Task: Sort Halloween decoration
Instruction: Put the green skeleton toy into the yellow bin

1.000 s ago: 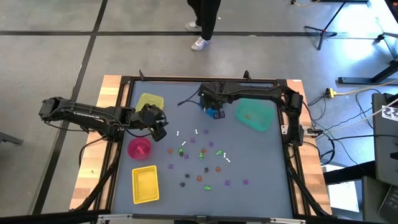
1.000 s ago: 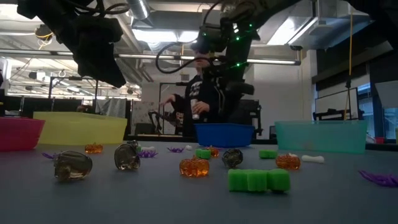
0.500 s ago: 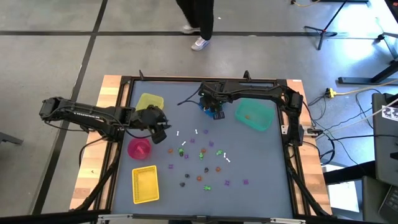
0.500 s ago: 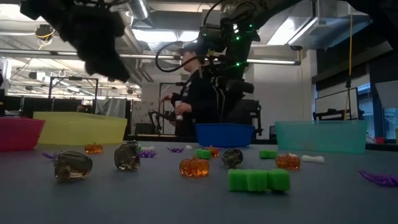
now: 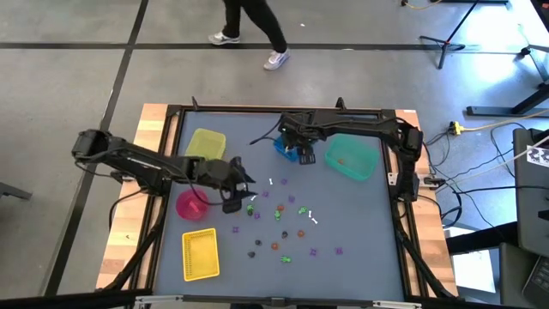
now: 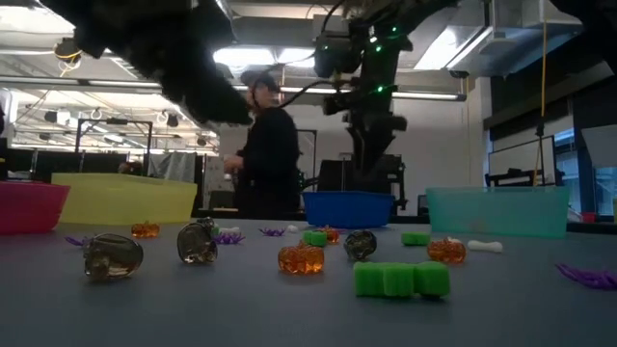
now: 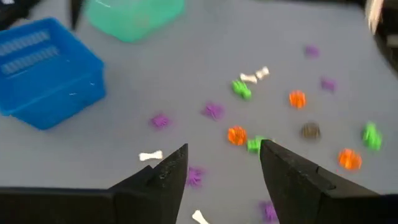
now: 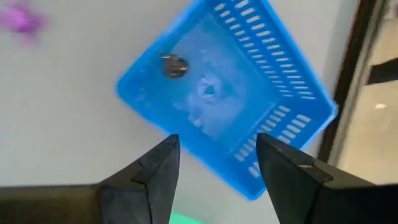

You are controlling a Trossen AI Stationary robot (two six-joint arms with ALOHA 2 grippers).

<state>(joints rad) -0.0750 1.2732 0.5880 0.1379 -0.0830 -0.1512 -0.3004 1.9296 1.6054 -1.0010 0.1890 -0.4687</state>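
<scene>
The Halloween decoration [image 5: 279, 225], a scatter of tiny trinkets across the lower middle of the high view on the grey bench [image 5: 360, 223], looks light, hard and slippery, so each is best pinched across its middle. The left hand [image 5: 241, 190] hangs spread and empty at the scatter's upper-left edge. Farther up, the right hand [image 5: 302, 154], also spread and empty, hovers over the blue bin [image 8: 224, 93], which holds one dark trinket [image 8: 175, 65].
</scene>
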